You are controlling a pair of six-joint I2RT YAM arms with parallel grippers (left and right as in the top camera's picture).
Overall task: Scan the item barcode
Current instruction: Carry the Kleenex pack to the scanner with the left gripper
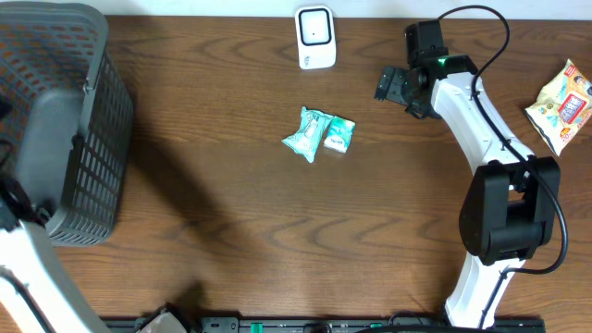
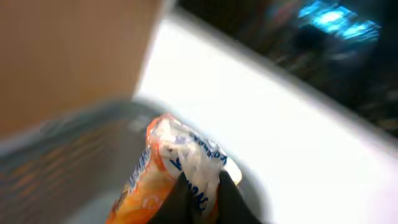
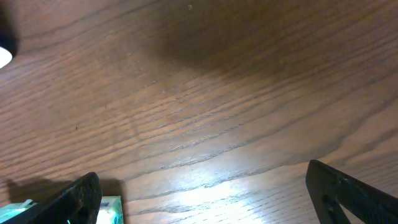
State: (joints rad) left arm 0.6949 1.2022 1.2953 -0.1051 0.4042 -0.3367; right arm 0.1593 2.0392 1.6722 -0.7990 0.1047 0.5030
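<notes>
In the left wrist view my left gripper [image 2: 202, 200] is shut on the top edge of an orange-and-white snack packet [image 2: 163, 171] with blue lettering, held over the grey basket [image 2: 74, 134]. That view is blurred. The white barcode scanner [image 1: 314, 37] stands at the table's far edge, centre. My right gripper [image 1: 393, 86] hovers to the scanner's right, open and holding nothing. Its dark fingers [image 3: 82, 198] stand wide apart over bare wood in the right wrist view.
Two teal packets [image 1: 317, 134] lie mid-table below the scanner, and one teal packet's corner [image 3: 110, 210] shows by my right gripper's left finger. A yellow snack bag [image 1: 561, 104] lies at the right edge. The grey mesh basket [image 1: 92, 157] fills the left side.
</notes>
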